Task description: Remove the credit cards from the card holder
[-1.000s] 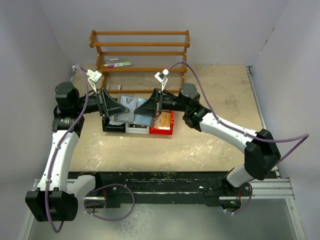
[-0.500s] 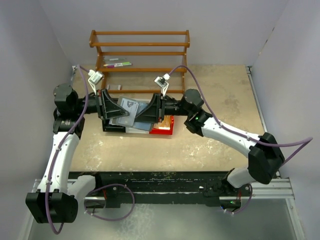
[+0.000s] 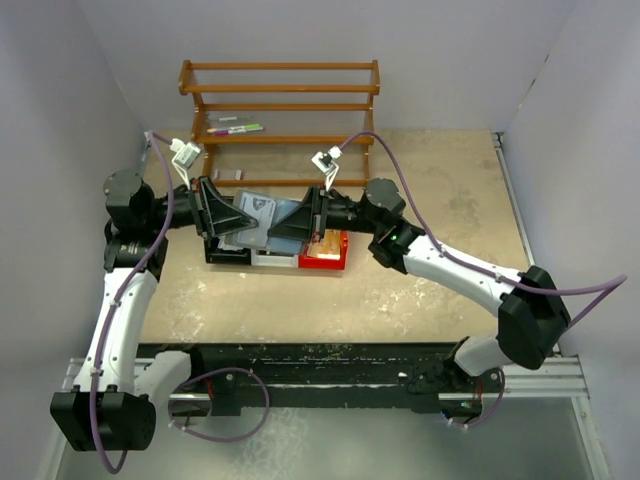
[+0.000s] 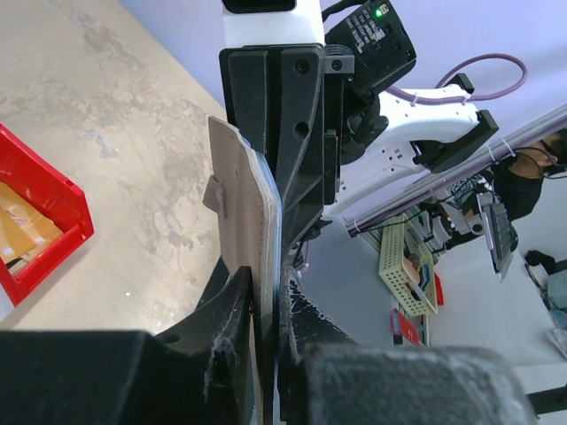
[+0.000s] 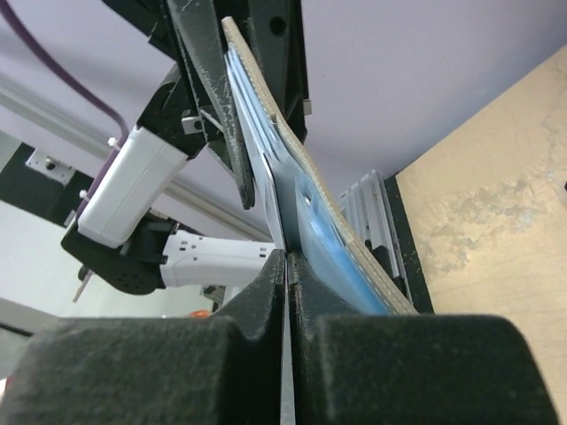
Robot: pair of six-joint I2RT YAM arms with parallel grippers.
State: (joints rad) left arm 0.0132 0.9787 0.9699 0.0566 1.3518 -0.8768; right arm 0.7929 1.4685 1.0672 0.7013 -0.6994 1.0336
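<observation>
The grey-blue card holder [image 3: 258,213] hangs in the air between my two grippers, above the row of bins. My left gripper [image 3: 228,215] is shut on its left edge; in the left wrist view the holder [image 4: 246,204] stands edge-on between my left gripper's [image 4: 266,285] fingers. My right gripper [image 3: 290,222] faces it from the right. In the right wrist view my right gripper [image 5: 290,258] is shut on a thin pale card [image 5: 276,212] that sticks out of the holder's blue inner side [image 5: 332,239]. How far the card is out is hidden.
A row of bins lies under the holder: black [image 3: 224,253], white [image 3: 275,259] and red [image 3: 328,252] with tan cards inside. A wooden rack [image 3: 280,100] with markers [image 3: 235,128] stands at the back. Walls close in left, right and behind.
Both grippers kept their hold. The right gripper shifted very slightly; the left gripper hardly moved and the holder's tilt changed.
</observation>
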